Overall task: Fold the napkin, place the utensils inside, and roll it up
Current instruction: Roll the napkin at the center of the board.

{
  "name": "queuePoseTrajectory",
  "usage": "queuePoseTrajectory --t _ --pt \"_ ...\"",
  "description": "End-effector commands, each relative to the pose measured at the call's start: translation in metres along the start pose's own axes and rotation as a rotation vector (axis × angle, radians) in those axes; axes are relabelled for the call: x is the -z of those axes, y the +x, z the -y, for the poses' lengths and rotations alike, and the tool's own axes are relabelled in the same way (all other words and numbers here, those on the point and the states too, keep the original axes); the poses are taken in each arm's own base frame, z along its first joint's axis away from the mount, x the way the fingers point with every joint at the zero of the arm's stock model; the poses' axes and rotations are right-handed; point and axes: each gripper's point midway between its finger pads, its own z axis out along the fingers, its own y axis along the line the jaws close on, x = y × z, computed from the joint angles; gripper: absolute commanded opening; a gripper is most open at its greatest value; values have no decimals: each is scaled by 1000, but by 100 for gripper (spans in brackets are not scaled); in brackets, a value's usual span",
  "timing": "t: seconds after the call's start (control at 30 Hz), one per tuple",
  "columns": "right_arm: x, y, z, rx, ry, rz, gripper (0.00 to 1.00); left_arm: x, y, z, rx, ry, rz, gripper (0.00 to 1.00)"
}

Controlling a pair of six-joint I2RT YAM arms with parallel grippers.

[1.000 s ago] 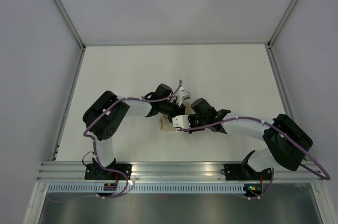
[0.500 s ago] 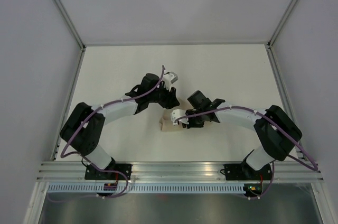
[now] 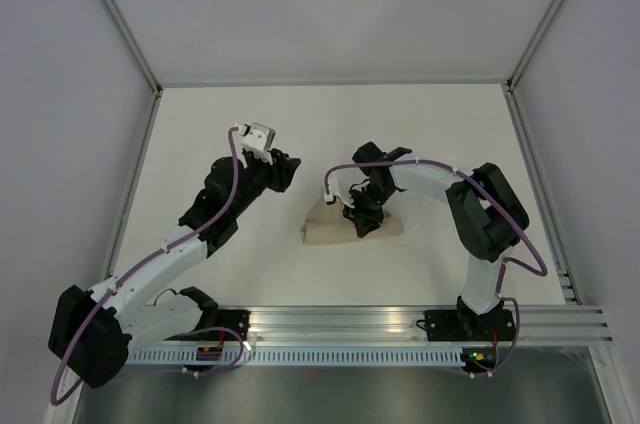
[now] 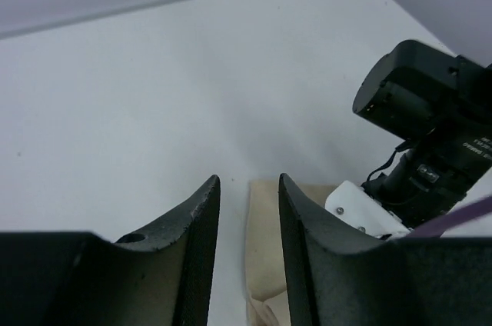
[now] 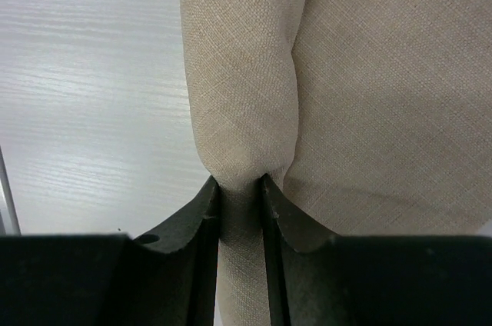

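Observation:
The beige napkin [image 3: 326, 229] lies partly folded on the white table, in front of the arms. My right gripper [image 3: 363, 220] points down onto its right part. In the right wrist view it [image 5: 240, 181] is shut on a raised fold of the napkin [image 5: 354, 72]. My left gripper [image 3: 285, 168] is up and to the left of the napkin, clear of it. In the left wrist view it [image 4: 248, 181] is open and empty, with the napkin [image 4: 265, 241] on the table below. The fork is hidden.
The white table [image 3: 440, 134] is edged by metal frame rails [image 3: 130, 184] on the left and right and grey walls behind. The right arm's wrist [image 4: 419, 149] shows close at the right of the left wrist view.
My left gripper has drawn back from the napkin, up and to the left. My right gripper has swung round above the napkin and now points down onto it.

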Motion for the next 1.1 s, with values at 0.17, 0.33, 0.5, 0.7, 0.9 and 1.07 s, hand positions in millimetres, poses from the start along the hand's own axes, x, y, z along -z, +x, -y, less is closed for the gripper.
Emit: queuePoseTrajectory --t 0.17,0.33,0.5,0.7,0.9,1.07 --pt "-18 33 8 -96 -115 -97 10 36 -25 14 -81 57 188 45" --pt "-22 32 17 -131 -135 -105 10 39 -4 46 -225 153 129 43" --pt "-24 34 23 -168 -163 -110 10 27 41 83 -416 214 -34 44" --pt "-24 30 34 -197 -179 -110 10 16 86 110 -559 283 -180 47" --pt "-24 33 37 -229 -205 -107 10 1 138 126 -689 319 -304 47" --pt "-25 37 38 -253 -221 -109 10 -12 176 134 -773 346 -349 50"
